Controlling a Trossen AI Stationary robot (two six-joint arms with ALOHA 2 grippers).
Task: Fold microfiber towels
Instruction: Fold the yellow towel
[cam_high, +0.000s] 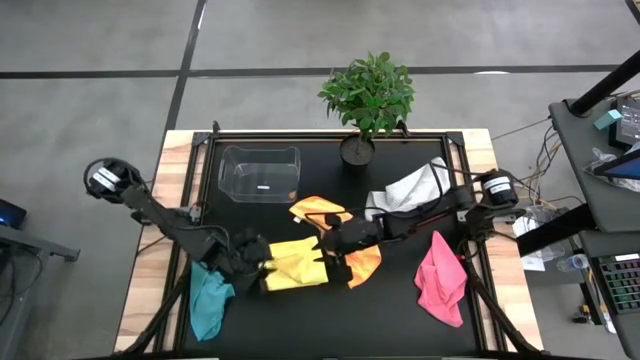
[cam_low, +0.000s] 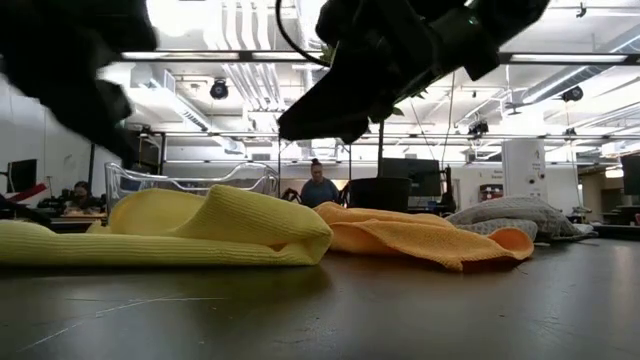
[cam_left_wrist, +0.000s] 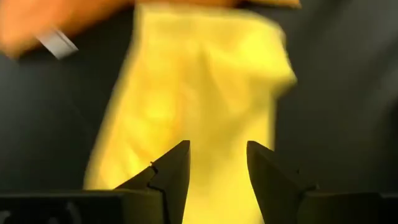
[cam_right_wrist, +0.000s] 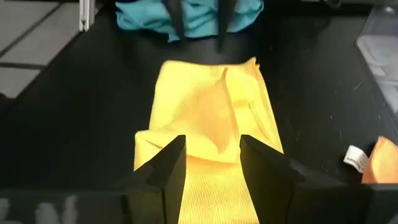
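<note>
The yellow towel lies folded over on the black table near the middle, its rounded fold toward the right. My left gripper hovers open over its left end. My right gripper hovers open over its right end. In the low view the right gripper hangs clear above the cloth. An orange towel lies crumpled just behind and to the right of the yellow one. A teal towel lies near left, a pink one near right, and a white-grey one far right.
A clear plastic box stands at the back left and a potted plant at the table's far edge. The table's wooden rim shows along the sides. People sit in the room beyond the table.
</note>
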